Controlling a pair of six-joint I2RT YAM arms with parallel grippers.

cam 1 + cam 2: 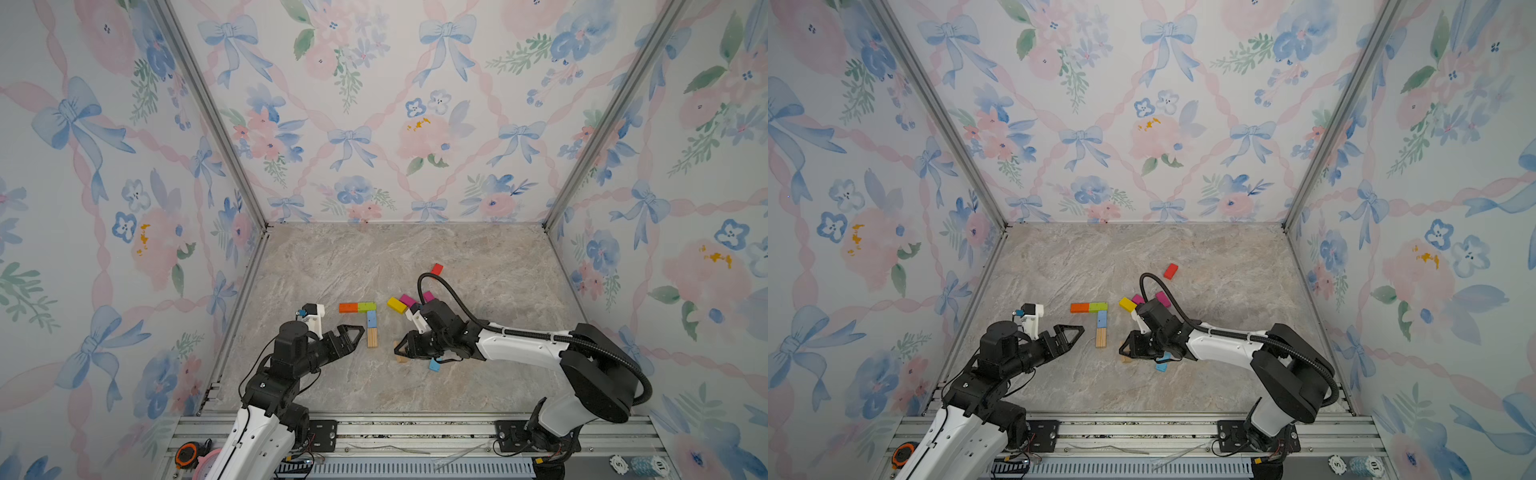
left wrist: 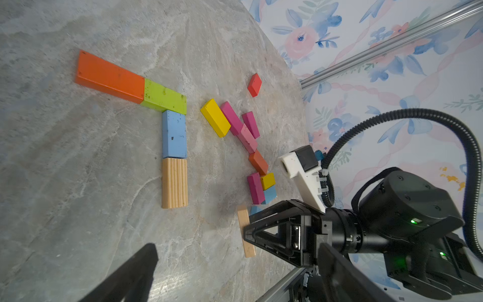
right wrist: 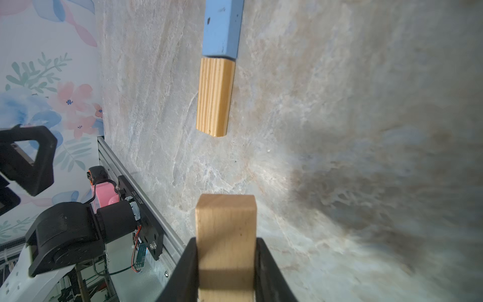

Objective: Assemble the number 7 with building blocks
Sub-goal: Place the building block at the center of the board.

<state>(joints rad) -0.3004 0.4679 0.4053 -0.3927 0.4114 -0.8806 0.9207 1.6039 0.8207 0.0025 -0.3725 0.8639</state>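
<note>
The right gripper (image 3: 226, 264) clamped a plain wood block (image 3: 225, 224), its rear end cut off; the left gripper (image 1: 355, 338) gaped empty. Beyond, four joined blocks (image 1: 372, 319) lay flat; loose blocks (image 1: 397, 304) sat partly hidden behind the arm, on a marble tabletop (image 1: 332, 257) between floral walls (image 1: 374, 104).

Three blue blocks (image 2: 173, 133) (image 2: 270, 194) (image 2: 255, 209), three magenta blocks (image 2: 230, 116) (image 2: 251, 124) (image 2: 254, 188), two orange blocks (image 2: 109, 75) (image 2: 258, 162), two yellow blocks (image 2: 215, 117) (image 2: 268, 181), two wood blocks (image 2: 174, 183) (image 2: 243, 217), one green block (image 2: 164, 99), one pink block (image 2: 247, 138), one red block (image 2: 254, 85); fifteen in all. Two robot arms (image 1: 257, 432) (image 1: 519, 345).
</note>
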